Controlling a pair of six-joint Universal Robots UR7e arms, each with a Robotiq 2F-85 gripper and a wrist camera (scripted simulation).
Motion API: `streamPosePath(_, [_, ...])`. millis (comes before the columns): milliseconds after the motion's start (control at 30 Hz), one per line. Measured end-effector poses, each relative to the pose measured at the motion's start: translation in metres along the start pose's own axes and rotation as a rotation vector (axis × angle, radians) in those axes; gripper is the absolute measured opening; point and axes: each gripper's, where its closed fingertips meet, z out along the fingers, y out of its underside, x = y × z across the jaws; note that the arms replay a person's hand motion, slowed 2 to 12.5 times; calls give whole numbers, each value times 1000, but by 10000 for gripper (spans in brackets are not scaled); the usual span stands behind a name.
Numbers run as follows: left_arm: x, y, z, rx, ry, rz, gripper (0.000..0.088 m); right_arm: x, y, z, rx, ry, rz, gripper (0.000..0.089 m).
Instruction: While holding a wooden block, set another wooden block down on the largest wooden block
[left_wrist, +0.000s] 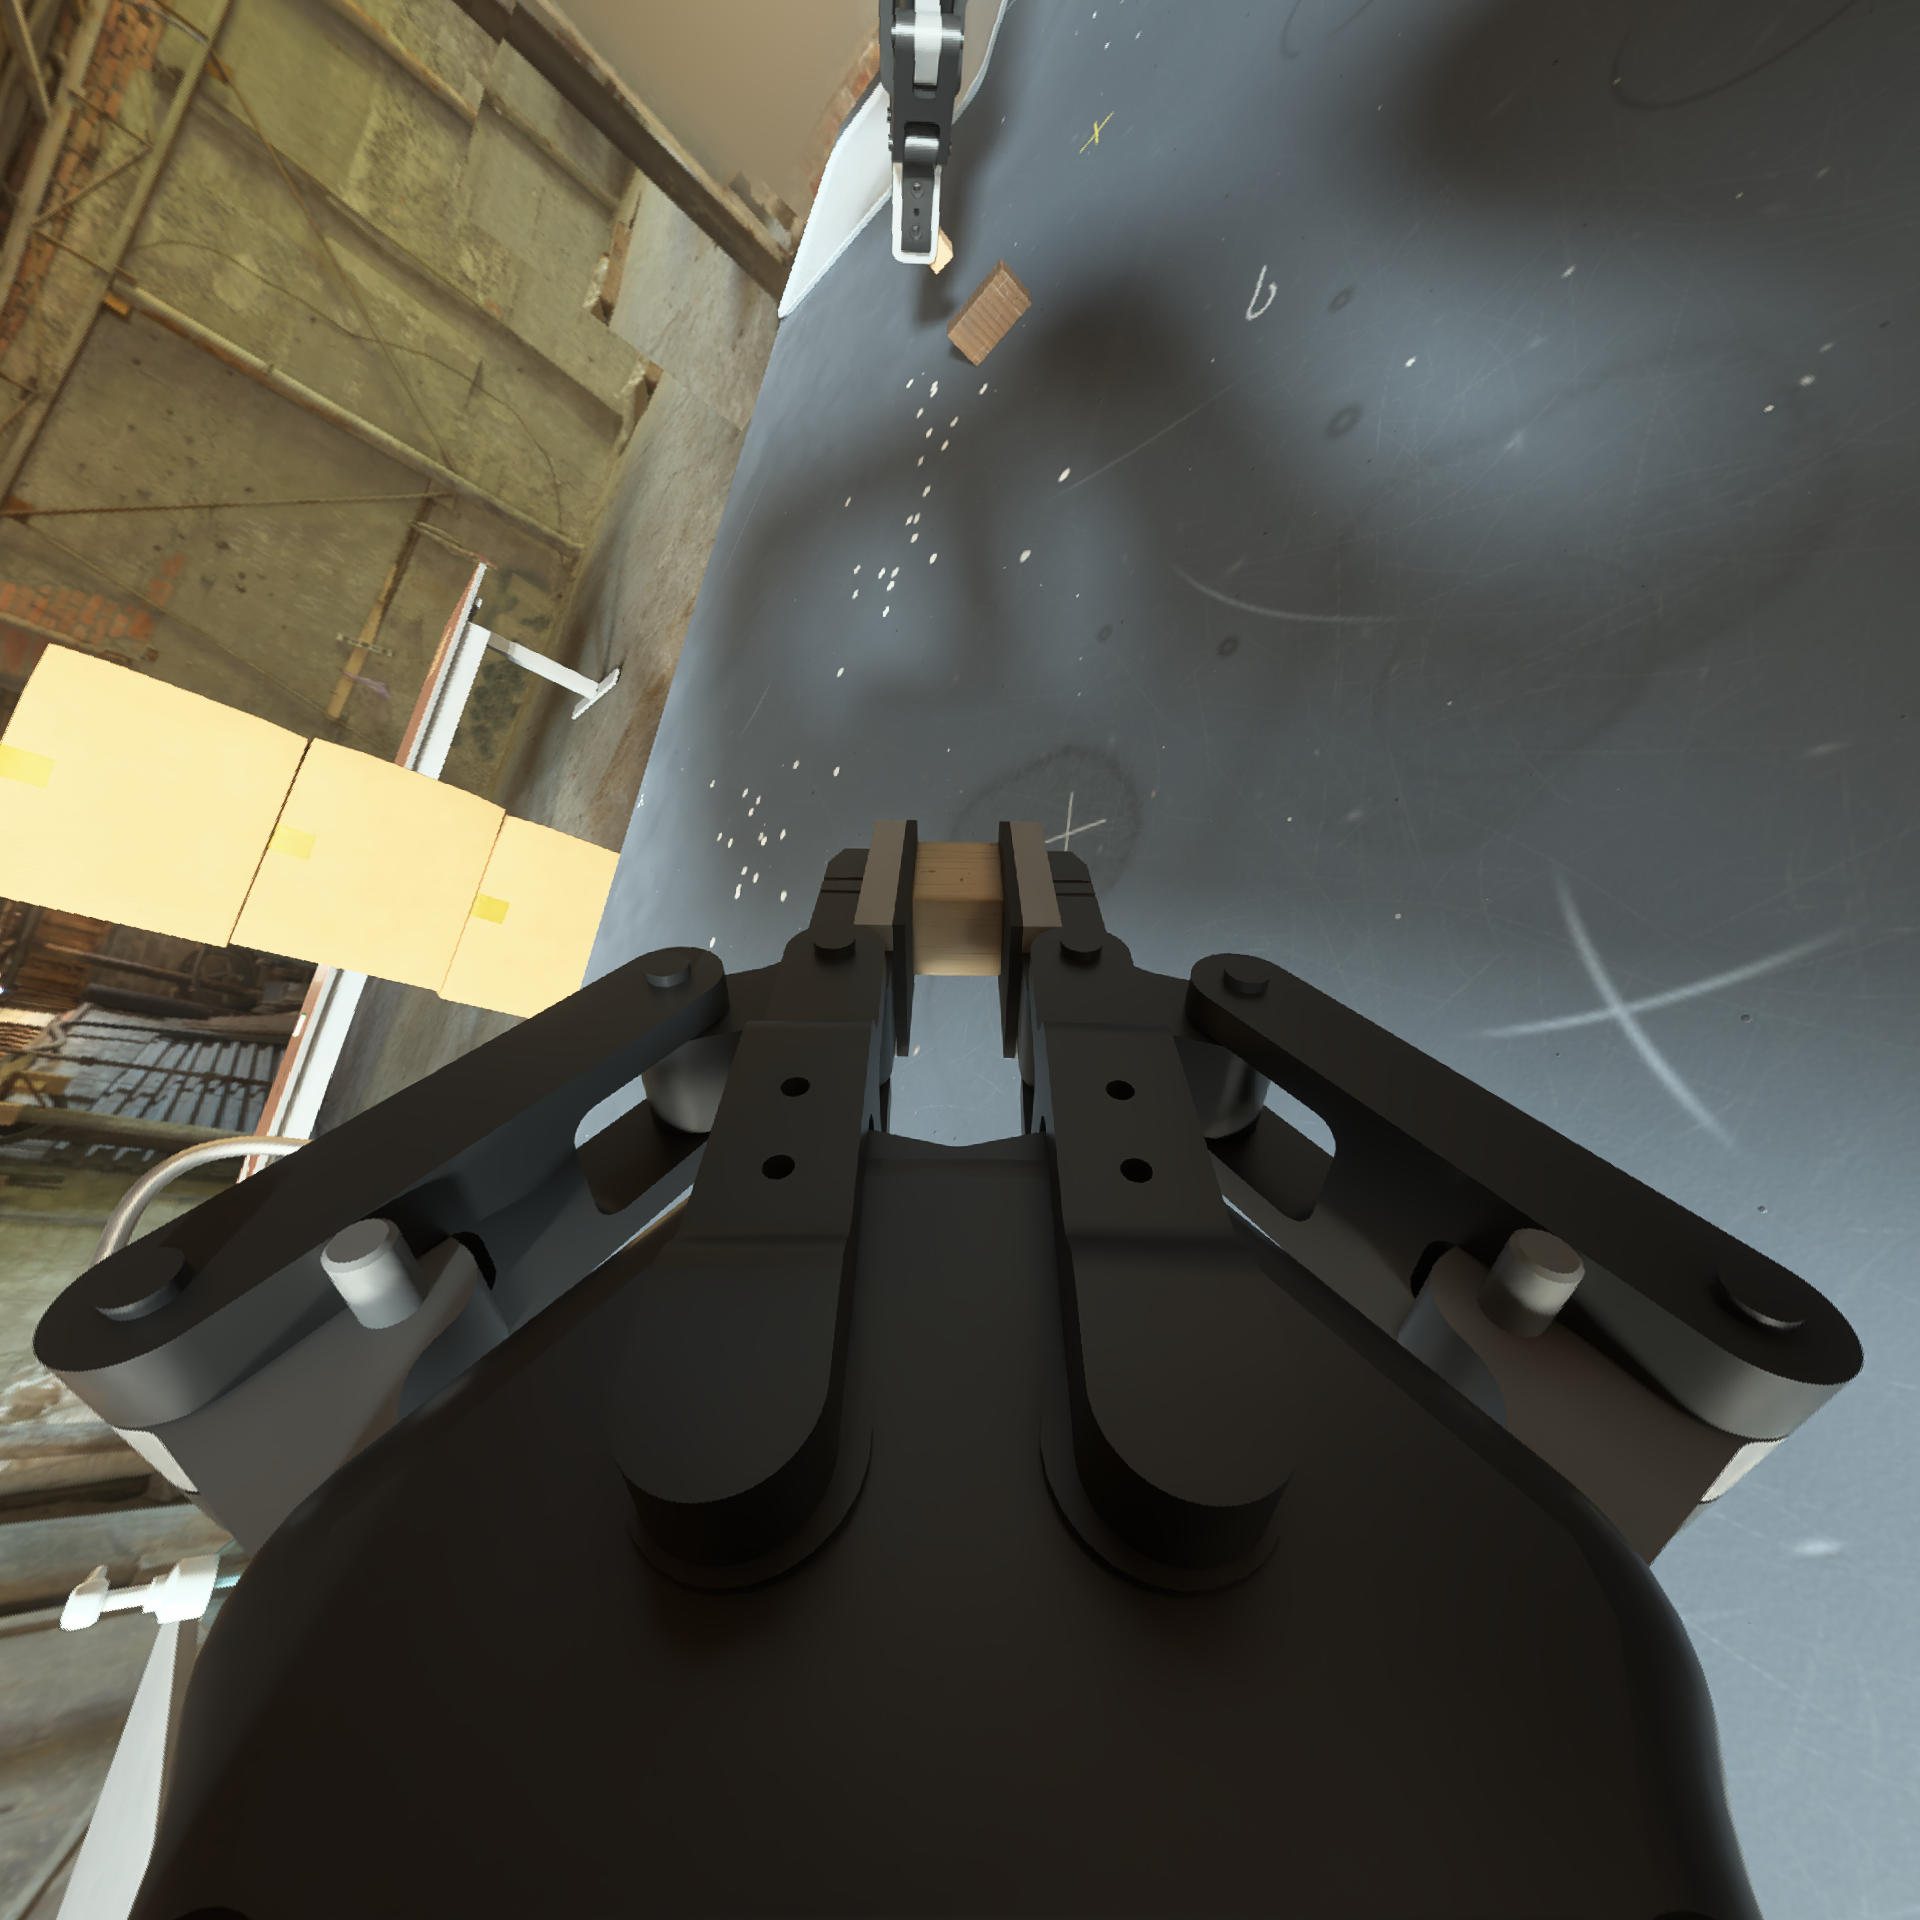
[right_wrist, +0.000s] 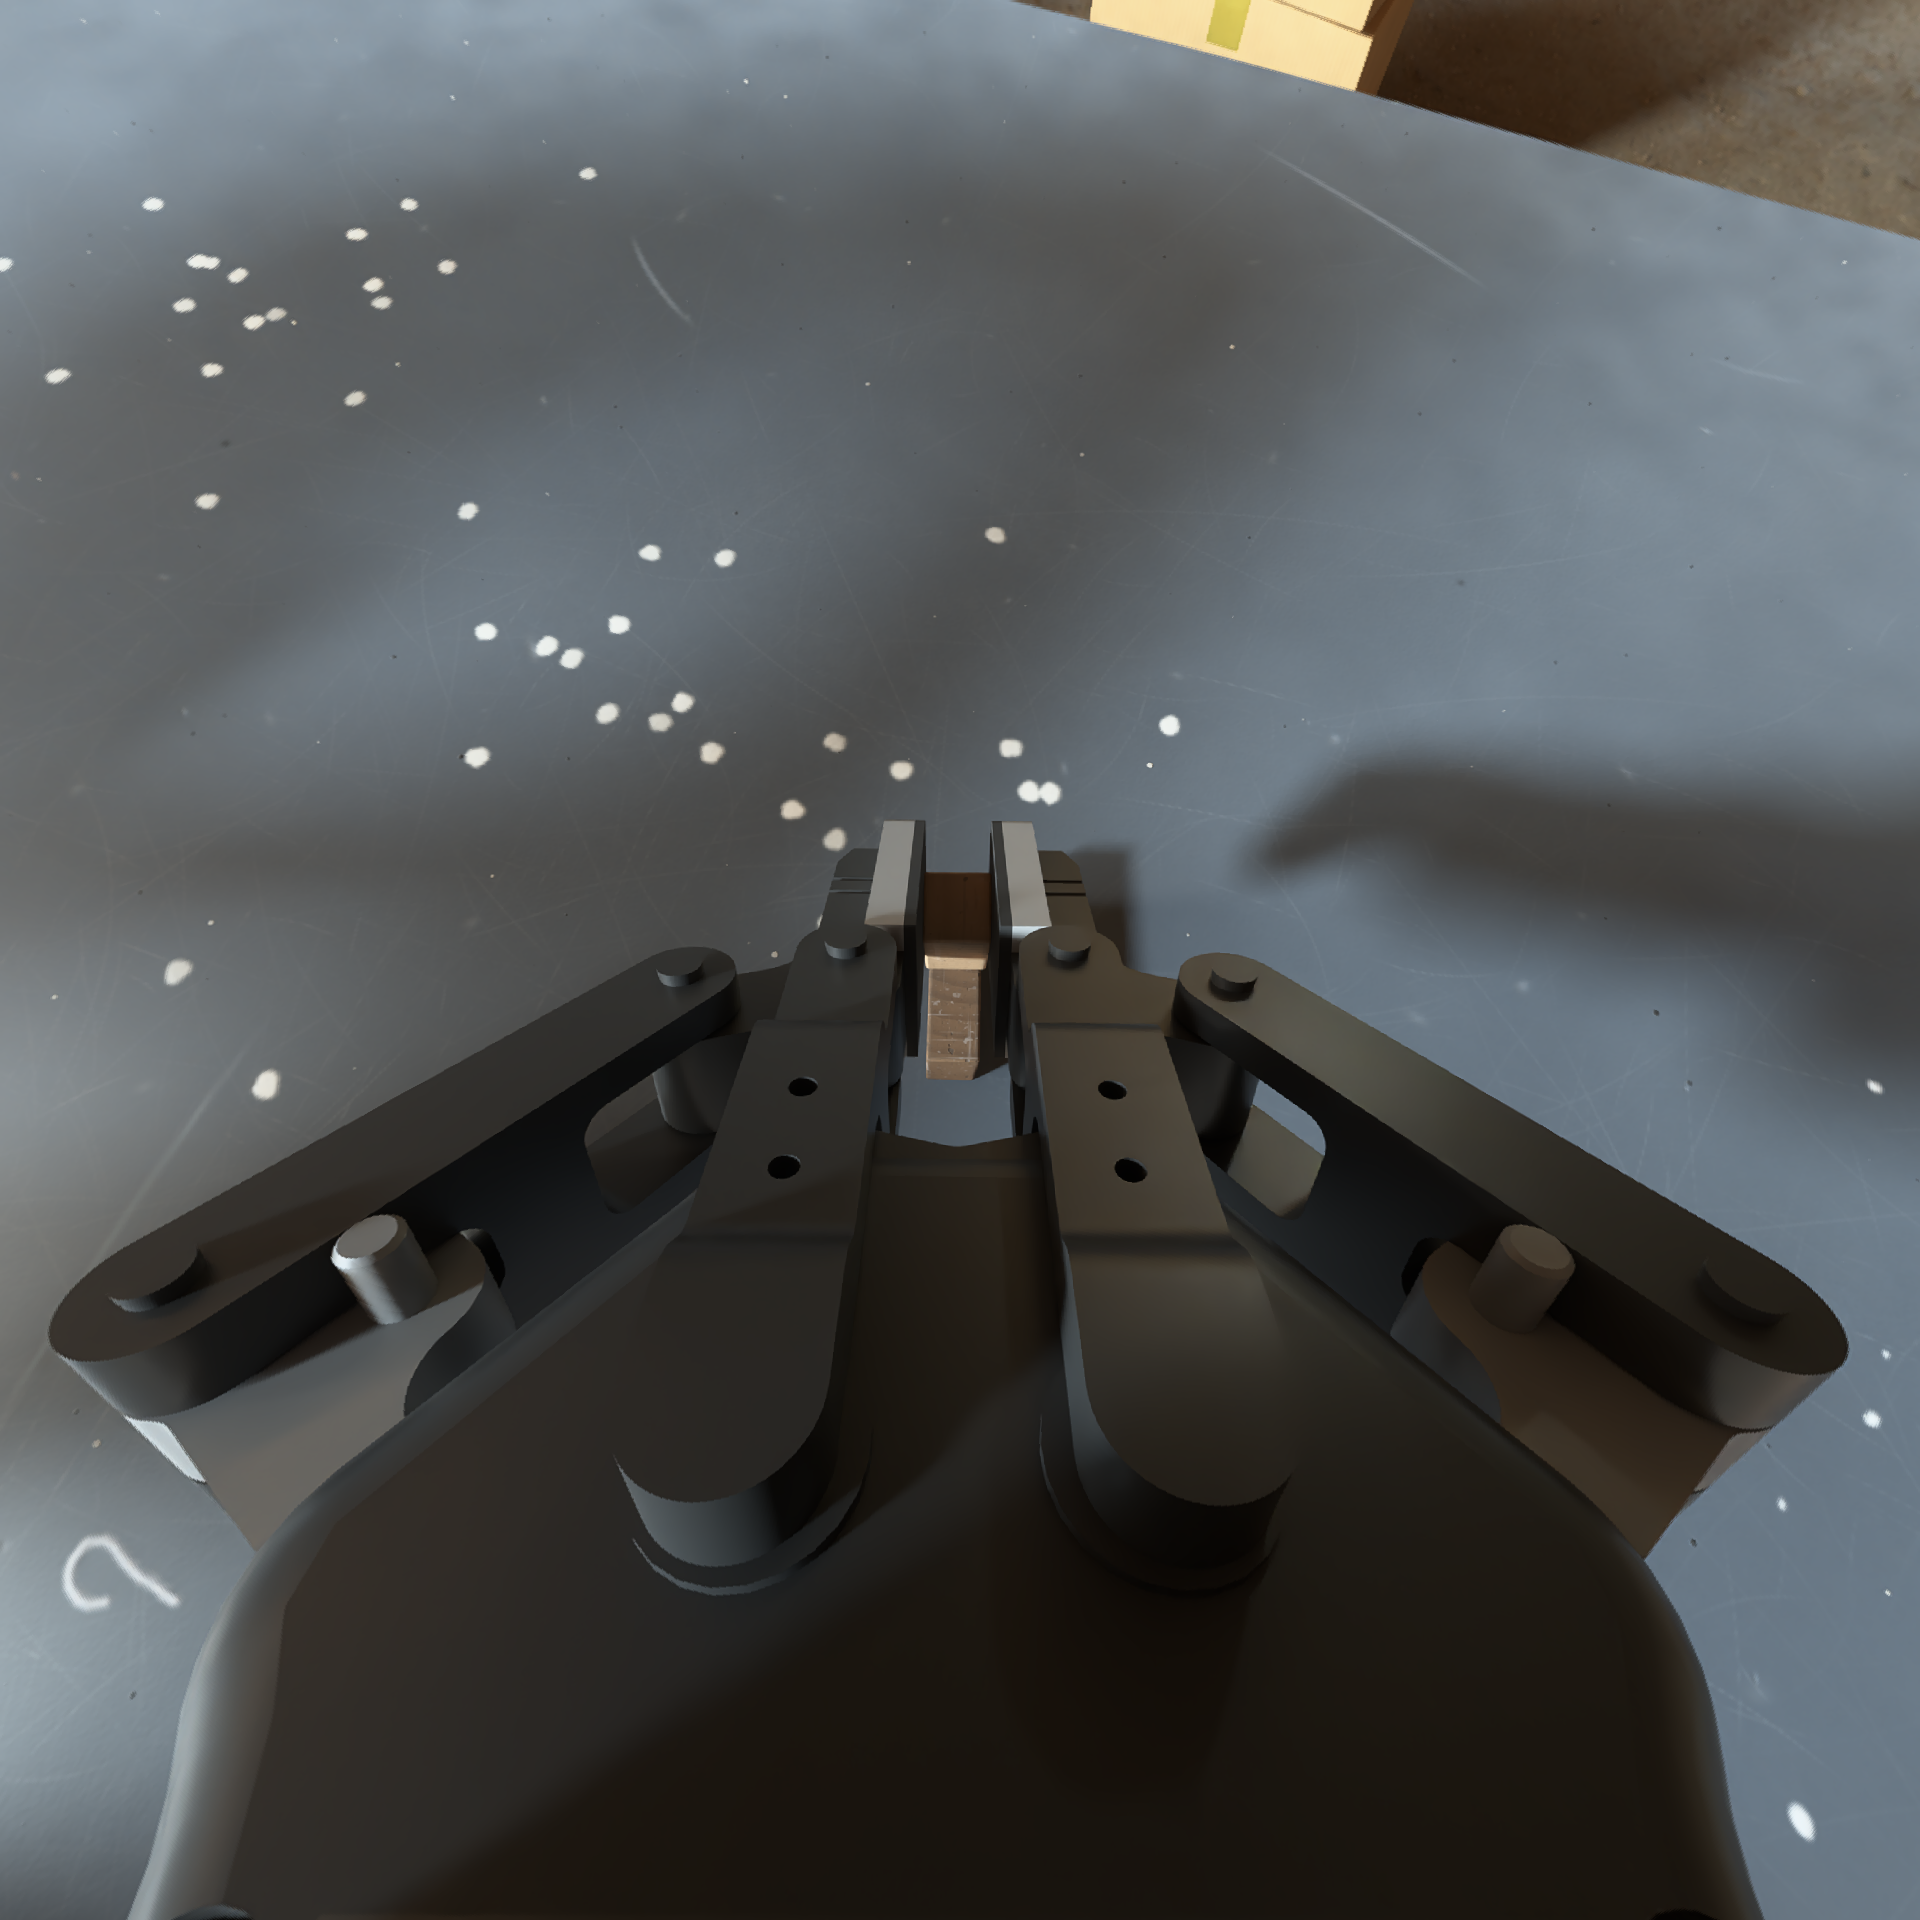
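My left gripper (left_wrist: 957, 847) is shut on a pale wooden block (left_wrist: 956, 907) and holds it above the dark grey table (left_wrist: 1403, 675). My right gripper (right_wrist: 957, 847) is shut on a small narrow wooden block (right_wrist: 954, 977), also above the table. In the left wrist view the right gripper (left_wrist: 920, 234) shows far off at the top, with a bit of its block (left_wrist: 943, 252) at the fingertips. A larger, darker brown wooden block (left_wrist: 988, 314) lies on the table just beside and below it, apart from it.
The table is scuffed, with white paint specks (right_wrist: 623, 665) and chalk marks (left_wrist: 1259, 294). Its left edge (left_wrist: 717, 582) drops to a warehouse floor with cardboard boxes (left_wrist: 312, 831). Boxes (right_wrist: 1247, 31) also stand beyond the far edge in the right wrist view.
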Motion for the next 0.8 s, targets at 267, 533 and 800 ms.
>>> streamPosePath(267, [0, -1, 0, 2, 0, 0, 137, 2, 5, 7, -33, 14, -5, 109])
streamPosePath(533, [0, -1, 0, 3, -2, 1, 137, 1, 9, 13, -66, 20, -20, 109])
streamPosePath(800, [-1, 0, 0, 5, -2, -2, 137, 1, 13, 15, -90, 23, -33, 109])
